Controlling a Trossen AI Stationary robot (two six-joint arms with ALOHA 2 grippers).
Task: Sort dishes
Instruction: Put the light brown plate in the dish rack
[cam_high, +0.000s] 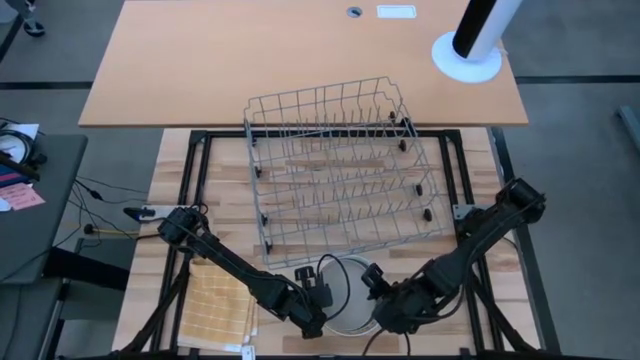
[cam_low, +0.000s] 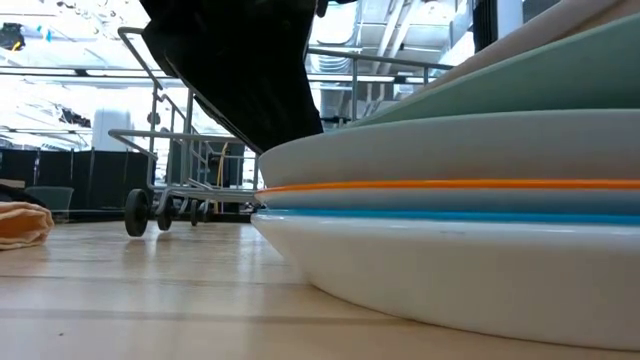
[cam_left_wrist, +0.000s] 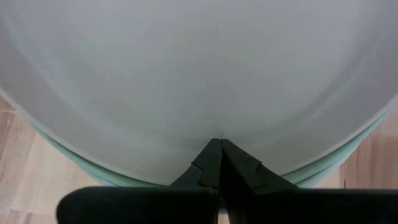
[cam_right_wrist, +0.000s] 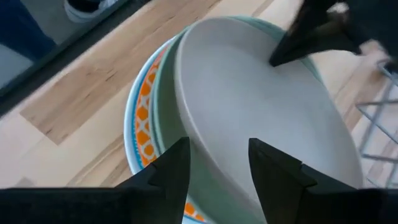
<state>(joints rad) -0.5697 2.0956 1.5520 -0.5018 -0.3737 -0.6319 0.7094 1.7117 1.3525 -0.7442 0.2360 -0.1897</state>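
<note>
Behind the stack of round dinner plates (cam_high: 345, 295) stands an empty grey wire dish rack (cam_high: 345, 165), on the slatted wooden desk (cam_high: 175, 165), with a square yellow checked cloth (cam_high: 215, 305) lying flat beside the stack on the left arm's side. Beyond the desk a second, plain brown tabletop carries a white round base with a dark post (cam_high: 468, 50). Off the left edge lie black cables and some papers on a grey surface.

The stack sits at the near edge of the desk, between the two arms. Its top plate, a pale beige-grey one (cam_right_wrist: 261, 106), is tilted, one side lifted off the pale teal-green plate (cam_right_wrist: 163, 93) below; under these show an orange-patterned plate (cam_right_wrist: 144, 102) and a blue-rimmed one, with a white plate (cam_low: 450, 270) at the bottom. The left gripper (cam_left_wrist: 219, 155) is at the top plate's rim with its jaws closed together; whether they pinch the rim cannot be told. The right gripper (cam_right_wrist: 219, 165) hovers over the opposite side, jaws parted and holding nothing.

Both arms cover much of the stack from above, and a dark arm blocks part of the rack in the low view. No writing can be read.
</note>
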